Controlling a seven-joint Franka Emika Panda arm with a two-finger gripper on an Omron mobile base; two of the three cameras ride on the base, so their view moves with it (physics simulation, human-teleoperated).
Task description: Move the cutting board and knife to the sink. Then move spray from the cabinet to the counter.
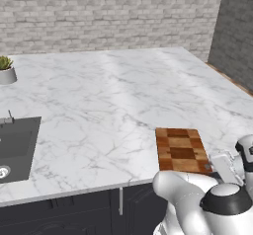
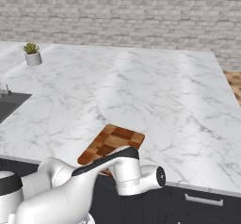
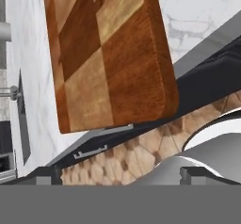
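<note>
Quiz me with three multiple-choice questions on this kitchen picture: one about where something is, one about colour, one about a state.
1. Where does the cutting board lie?
A. in the sink
B. at the counter's front edge
C. against the brick wall

2. What colour is the counter?
A. white marble with grey veins
B. plain black
C. green

3. How is the pincer?
A. shut on the board
B. shut on nothing
C. open, holding nothing

Answers: 1 B, the board sits by the front edge, near the arm. 2 A, grey veining on white shows in both base views. 3 C, the finger tips stand wide apart in the hand view with nothing between them.
</note>
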